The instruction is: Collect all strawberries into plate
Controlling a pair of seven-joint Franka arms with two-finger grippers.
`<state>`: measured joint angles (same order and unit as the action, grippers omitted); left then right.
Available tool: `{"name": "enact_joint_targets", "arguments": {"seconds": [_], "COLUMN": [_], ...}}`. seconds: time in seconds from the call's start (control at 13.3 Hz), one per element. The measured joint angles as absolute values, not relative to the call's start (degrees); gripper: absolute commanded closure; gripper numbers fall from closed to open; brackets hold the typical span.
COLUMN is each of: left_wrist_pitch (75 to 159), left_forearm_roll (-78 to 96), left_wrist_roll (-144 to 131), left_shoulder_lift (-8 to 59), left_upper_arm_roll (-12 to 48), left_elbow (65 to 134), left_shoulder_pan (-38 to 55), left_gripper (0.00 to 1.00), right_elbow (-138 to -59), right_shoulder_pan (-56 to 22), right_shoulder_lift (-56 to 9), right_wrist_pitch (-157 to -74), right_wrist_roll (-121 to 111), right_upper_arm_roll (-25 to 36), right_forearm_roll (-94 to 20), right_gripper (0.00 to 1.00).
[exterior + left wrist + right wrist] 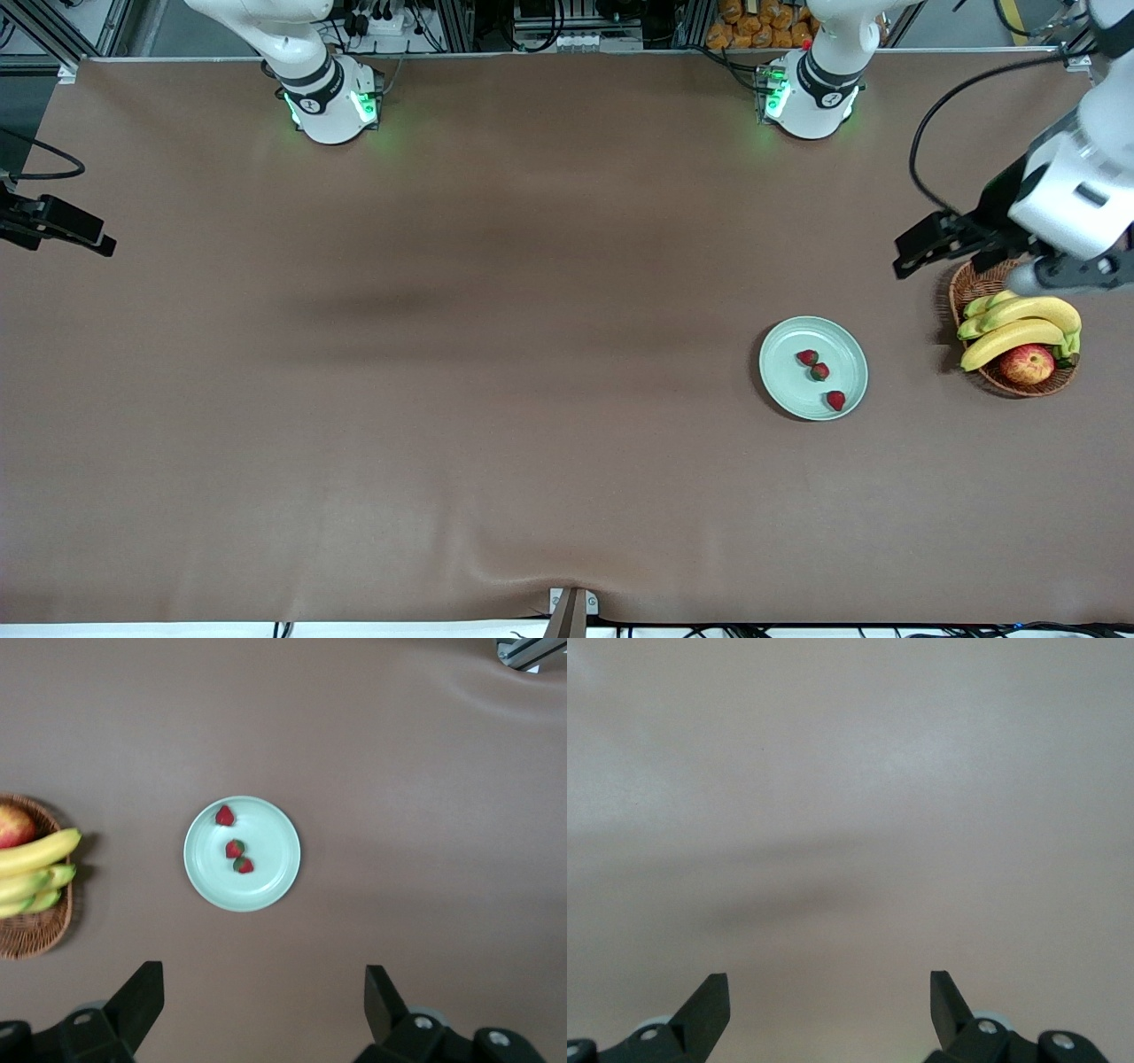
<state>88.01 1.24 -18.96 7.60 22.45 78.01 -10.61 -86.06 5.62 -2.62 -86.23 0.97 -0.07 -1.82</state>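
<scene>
A broad worktop (pixel 354 425) under a smooth brown cover, with a slight wrinkle at the edge nearest the front camera. Directly on it, toward the left arm's end, lie two things — a pale mint-green plate (pixel 788 390) and a brown wicker basket (pixel 973 285) just beside it, apart from it and closer to that end. The two arm bases stand along the edge farthest from the front camera.

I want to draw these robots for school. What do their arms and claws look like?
Both arms are smooth and white, with black rings at the joints. Each rounded white base glows green. A black cable loops along the left arm. The left claw and right claw each have two black wedge-shaped fingers with small silver screws near the bottom.
</scene>
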Motion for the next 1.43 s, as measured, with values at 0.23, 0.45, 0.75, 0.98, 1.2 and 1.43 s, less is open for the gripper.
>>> {"name": "enact_joint_targets", "arguments": {"seconds": [0.23, 0.45, 0.75, 0.98, 1.2, 1.43], "left_wrist_pitch": [85.8, 85.1, 80.4, 79.3, 77.6, 77.3], "left_forearm_roll": [2.6, 2.6, 2.6, 2.6, 2.6, 2.1], "left_wrist_roll": [-18.5, -15.2, -14.3, -14.2, -14.2, -14.1], "left_shoulder_lift": [6.0, 5.6, 3.5, 1.3, -1.6, -4.7], "left_upper_arm_roll": [10.5, 5.3, 3.9, 2.6, 2.1, 0.6], "left_elbow": [78.3, 78.3, 80.2, 83.9, 85.9, 87.9], "left_shoulder_pan": [-1.0, 2.2, 2.1, 2.1, 2.4, 3.4], "left_gripper": [0.0, 0.0, 0.0, 0.0, 0.0, 0.0], "right_elbow": [-86.1, -86.1, -86.1, -86.1, -86.1, -86.1], "right_shoulder_pan": [5.6, 5.6, 5.6, 5.6, 5.6, 5.6], "right_shoulder_lift": [-2.6, -2.6, -2.6, -2.6, -2.6, -2.6], "right_wrist_pitch": [-86.2, -86.2, -86.2, -86.1, -86.1, -86.1], "right_wrist_roll": [1.0, 1.0, 1.0, 1.0, 1.0, 1.0], "right_upper_arm_roll": [-0.1, -0.1, -0.1, -0.1, 0.0, 0.0], "right_forearm_roll": [-1.8, -1.8, -1.8, -1.8, -1.8, -1.8], "right_gripper": [0.0, 0.0, 0.0, 0.0, 0.0, 0.0]}}
